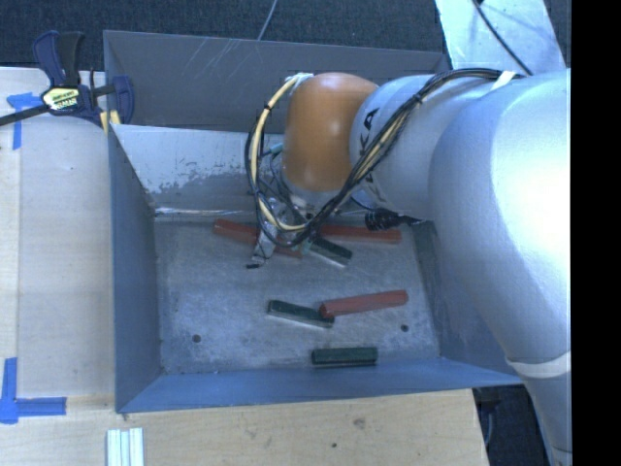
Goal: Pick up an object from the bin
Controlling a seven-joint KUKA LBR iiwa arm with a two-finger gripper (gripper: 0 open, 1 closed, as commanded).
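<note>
My gripper (260, 252) reaches down at the back middle of the bin, its dark fingertip close above the floor. Right behind it lies a red-brown stick (233, 229), slanting on the left and partly hidden by the gripper; another red-brown stick lies to the right by the back wall, also partly hidden. A dark green bar (330, 251) lies tilted just right of the fingertip. Nothing is visible between the fingers.
In the middle of the bin a second dark green bar (299, 314) touches end to end with a red-brown stick (365, 304). A third dark green bar (343, 357) lies by the front wall. The arm and its orange cover hide the back right.
</note>
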